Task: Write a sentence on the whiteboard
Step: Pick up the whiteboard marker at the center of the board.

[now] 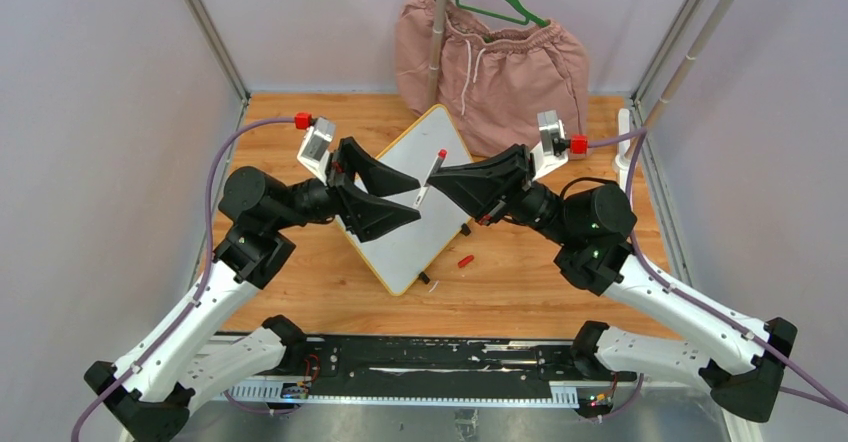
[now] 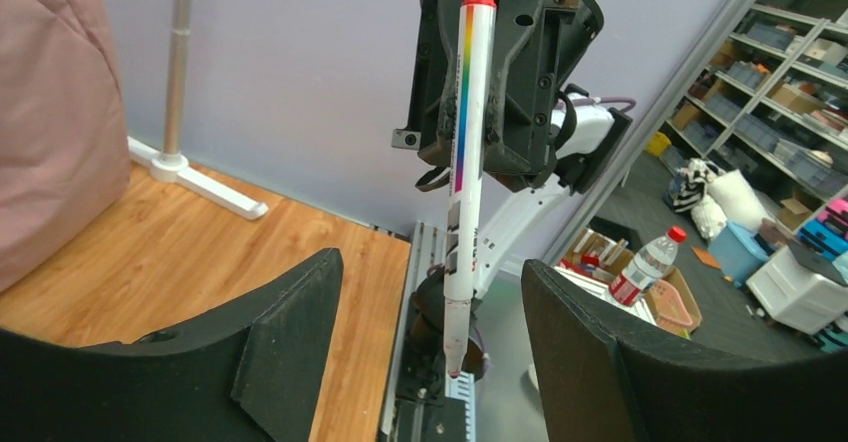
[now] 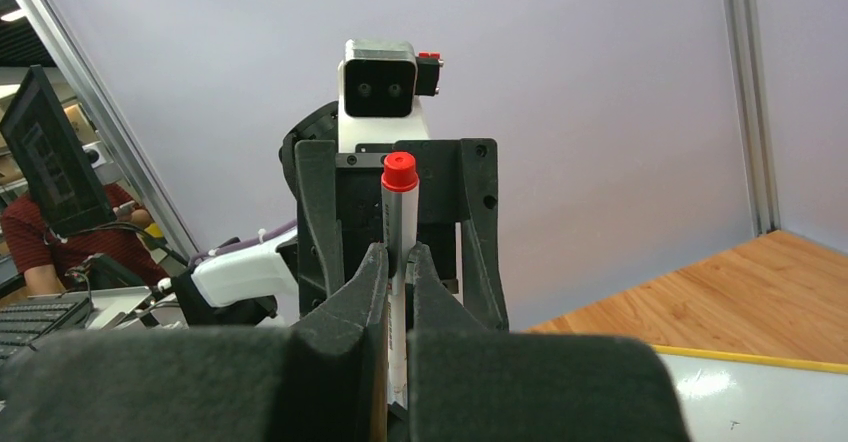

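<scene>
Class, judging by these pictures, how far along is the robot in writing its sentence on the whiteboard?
Done: the marker is clamped upright in the right gripper, tip bare; a small red cap, probably its own, lies beside the whiteboard. In hand: the open left gripper flanks the marker without touching it. Left: the writing itself; the visible board surface shows no lettering.

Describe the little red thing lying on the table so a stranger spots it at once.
Start at the wooden table, where the whiteboard lies cornerwise in the middle. Off the board's near right edge lies a small red cap-like piece. It is the only red thing loose on the wood; another red tip tops the marker held in the right fingers.
</scene>
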Available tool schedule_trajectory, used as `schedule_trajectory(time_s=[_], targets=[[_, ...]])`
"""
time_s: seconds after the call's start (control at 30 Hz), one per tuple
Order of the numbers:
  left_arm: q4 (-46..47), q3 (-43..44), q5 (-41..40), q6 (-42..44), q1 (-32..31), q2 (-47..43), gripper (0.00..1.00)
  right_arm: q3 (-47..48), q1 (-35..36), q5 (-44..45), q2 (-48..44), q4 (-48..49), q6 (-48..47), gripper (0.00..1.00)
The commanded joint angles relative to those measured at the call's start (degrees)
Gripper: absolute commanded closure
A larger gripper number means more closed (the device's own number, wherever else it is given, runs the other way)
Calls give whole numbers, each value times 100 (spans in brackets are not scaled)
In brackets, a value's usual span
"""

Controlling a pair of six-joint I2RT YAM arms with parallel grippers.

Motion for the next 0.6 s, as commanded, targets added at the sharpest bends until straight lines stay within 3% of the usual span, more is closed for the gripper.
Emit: schedule_trajectory(time_s=[0.0, 0.07, 0.4, 0.57], targets=[[125, 178, 109, -79, -127, -8, 34, 244, 197, 304, 7, 335, -304, 100], [125, 171, 135, -94, -147, 1, 44, 257, 244, 344, 25, 343, -338, 100], [125, 102, 177, -52, -182, -9, 75, 264, 351, 432, 23, 315, -476, 100], [125, 81, 198, 43, -195, -32, 100, 283, 375, 338, -27, 136, -490, 100]])
